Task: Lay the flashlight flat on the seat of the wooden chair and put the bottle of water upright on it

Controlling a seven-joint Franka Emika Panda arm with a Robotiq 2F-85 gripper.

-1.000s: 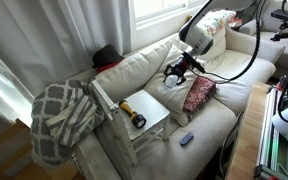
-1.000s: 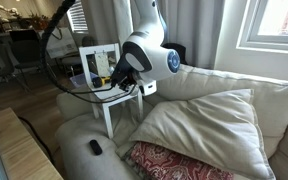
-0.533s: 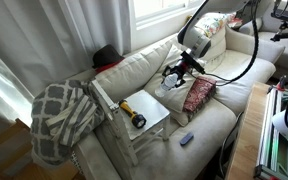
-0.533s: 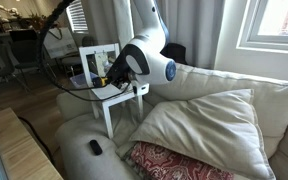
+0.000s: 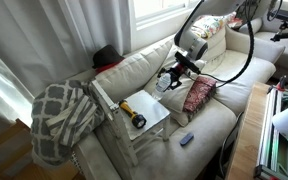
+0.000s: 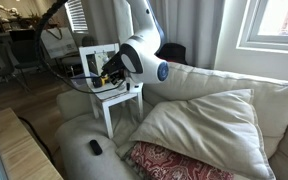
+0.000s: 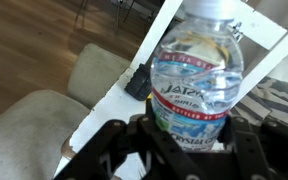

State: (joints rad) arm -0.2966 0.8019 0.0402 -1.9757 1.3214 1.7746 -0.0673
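My gripper (image 7: 187, 132) is shut on the bottle of water (image 7: 200, 68), a clear bottle with a red-banded label, held tilted. In both exterior views the gripper (image 5: 171, 79) (image 6: 108, 73) hangs just above the edge of the wooden chair's seat (image 5: 156, 113) (image 6: 126, 97). The chair stands on the cream sofa. The flashlight (image 5: 132, 113), yellow with black ends, lies flat on the seat. Its black end (image 7: 139, 82) shows in the wrist view on the white seat (image 7: 109, 112), just left of the bottle.
A red patterned pillow (image 5: 198, 94) and a large cream cushion (image 6: 199, 120) lie beside the chair. A small blue object (image 5: 187, 138) rests on the sofa's front. A grey-white patterned blanket (image 5: 62, 118) hangs over the sofa arm behind the chair.
The gripper has moved with the bottle from over the cushion toward the chair and now sits at the seat's edge. The flashlight has not moved.
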